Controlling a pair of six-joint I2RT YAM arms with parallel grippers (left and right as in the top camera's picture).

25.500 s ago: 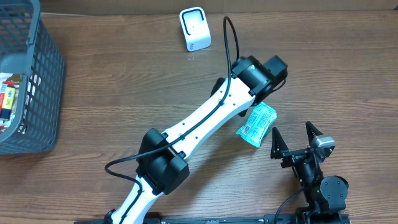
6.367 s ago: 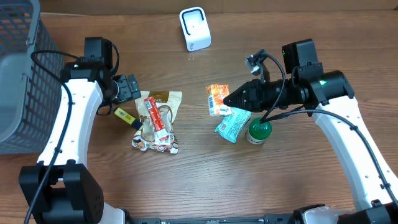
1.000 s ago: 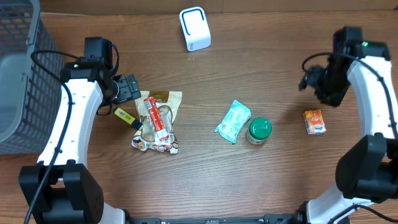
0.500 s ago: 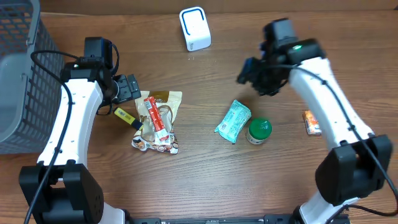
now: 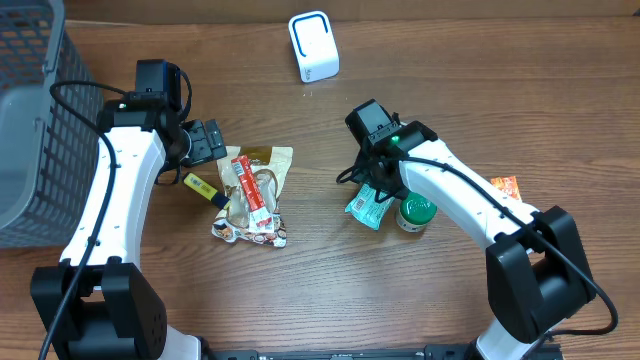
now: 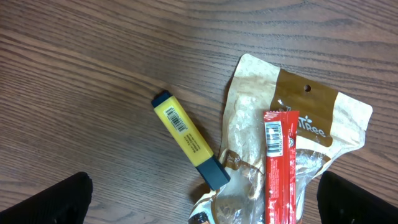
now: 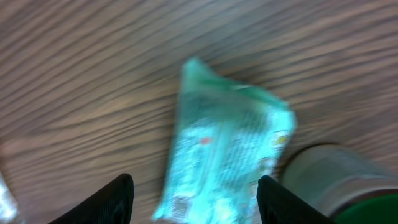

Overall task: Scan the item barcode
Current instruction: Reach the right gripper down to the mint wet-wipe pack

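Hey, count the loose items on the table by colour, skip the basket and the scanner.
Yellow highlighter: 1
Red stick packet: 1
Tan pouch: 1
Teal packet: 1
Green-lidded tub: 1
Orange packet: 1
Total: 6; the patterned end below the pouch may be a seventh.

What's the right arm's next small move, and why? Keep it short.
Probably lower the right pincer and close on the teal packet: it hovers open, astride the packet, with the green-lidded jar close beside, so descend carefully.
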